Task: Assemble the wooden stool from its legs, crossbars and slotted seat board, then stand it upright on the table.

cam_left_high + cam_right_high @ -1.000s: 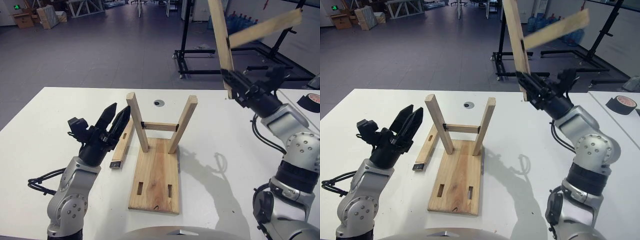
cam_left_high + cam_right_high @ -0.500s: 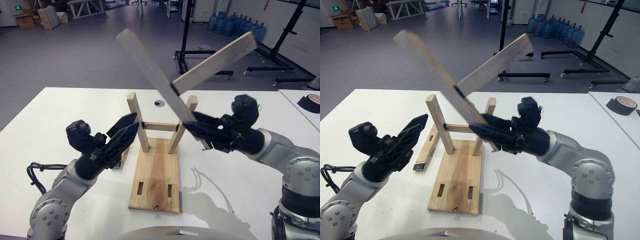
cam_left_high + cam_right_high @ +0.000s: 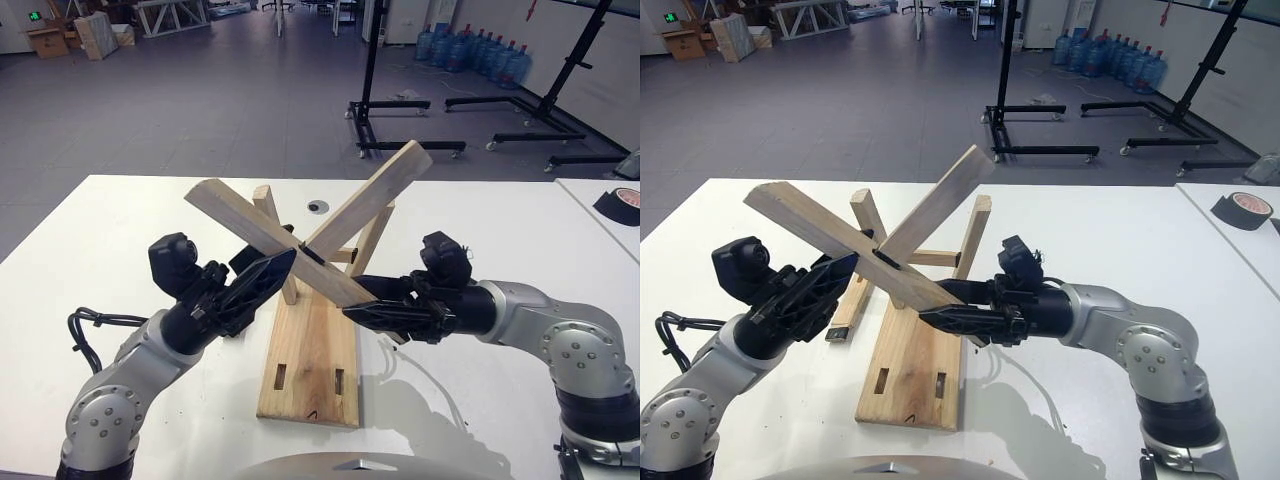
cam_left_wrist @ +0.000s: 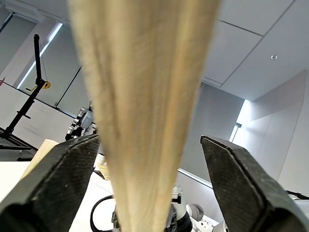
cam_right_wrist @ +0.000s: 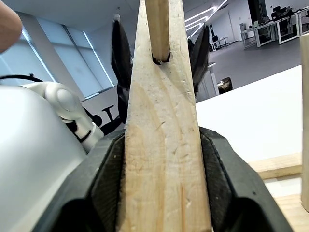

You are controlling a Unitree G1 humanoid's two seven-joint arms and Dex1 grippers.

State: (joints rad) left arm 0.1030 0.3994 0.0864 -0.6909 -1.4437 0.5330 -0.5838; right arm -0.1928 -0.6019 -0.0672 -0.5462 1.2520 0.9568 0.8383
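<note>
Pale wooden leg and crossbar joined in T (image 3: pixel 300 245) — your right gripper (image 3: pixel 352 312) clenched on leg's lower end, holding them in air over flat slotted seat board (image 3: pixel 310 375). Your left gripper (image 3: pixel 285 262) — fingers spread around leg near its joint. Board lies near white table (image 3: pixel 100 220) front edge, upright legs with crossbar (image 3: pixel 340 255) at its far end.

The slotted seat board (image 3: pixel 905 375) is lying flat, running 12 to 6, its near slots open. Two legs (image 3: pixel 975 235) are standing at its 12 o'clock end, joined by a crossbar (image 3: pixel 935 258). A raised leg (image 3: pixel 810 215) is hanging tilted above them, a second bar (image 3: pixel 940 195) jutting from it toward 1 o'clock. A spare leg (image 3: pixel 848 308) is lying at the board's 9 o'clock.
</note>
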